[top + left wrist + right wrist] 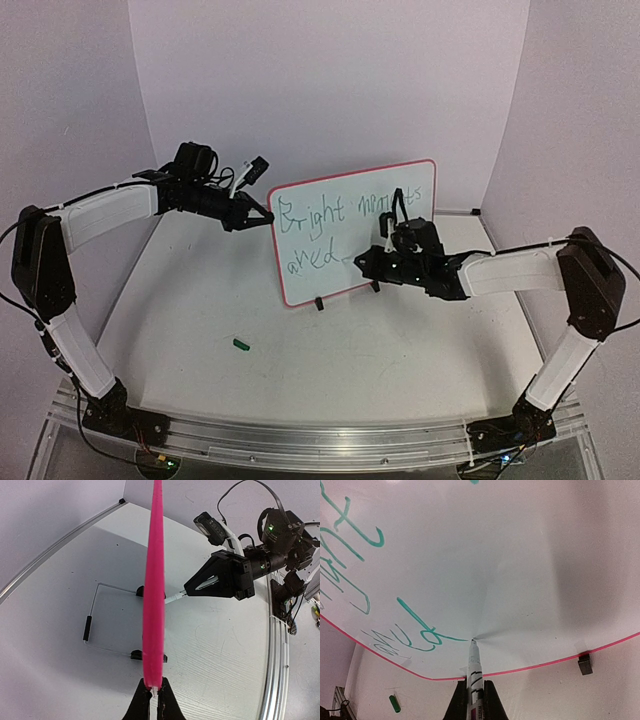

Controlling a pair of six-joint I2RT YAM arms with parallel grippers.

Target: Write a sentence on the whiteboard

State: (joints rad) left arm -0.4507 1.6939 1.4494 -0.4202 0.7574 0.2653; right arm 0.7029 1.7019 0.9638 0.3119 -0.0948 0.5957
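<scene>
White desk, pale walls. My left claw pinched on left pink rim of whiteboard, upright mid-desk. My right claw clamps marker, tip touching glossy face beside green handwriting.

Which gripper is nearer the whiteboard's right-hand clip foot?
Right. The right gripper, holding a marker, is close by that foot; the left gripper pinches the whiteboard's far left edge.

White arms, black joints (cables trailing).

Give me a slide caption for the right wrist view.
Right gripper holds a marker tip against the whiteboard, beside green handwriting.
</scene>
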